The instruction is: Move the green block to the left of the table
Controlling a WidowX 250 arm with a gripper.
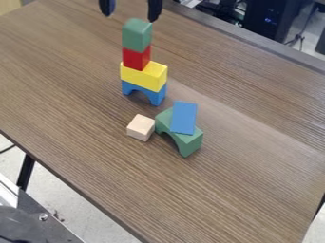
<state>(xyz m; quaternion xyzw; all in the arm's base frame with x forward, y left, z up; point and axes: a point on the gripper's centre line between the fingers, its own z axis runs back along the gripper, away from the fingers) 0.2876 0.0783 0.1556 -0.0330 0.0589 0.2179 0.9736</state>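
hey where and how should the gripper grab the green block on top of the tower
Probably by two opposite upright sides, coming straight down: the green block is boxy and sits topmost, its visible sides free. Stay clear of the red block just beneath.

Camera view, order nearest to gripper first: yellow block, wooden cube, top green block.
1. Top green block: stack top, nearest the gripper.
2. Yellow block: same stack, under the red block.
3. Wooden cube: on the table, by the green arch.

Seemingly wooden table (254, 180): blue arch (157, 96), green arch (190, 143), cube (139, 127)
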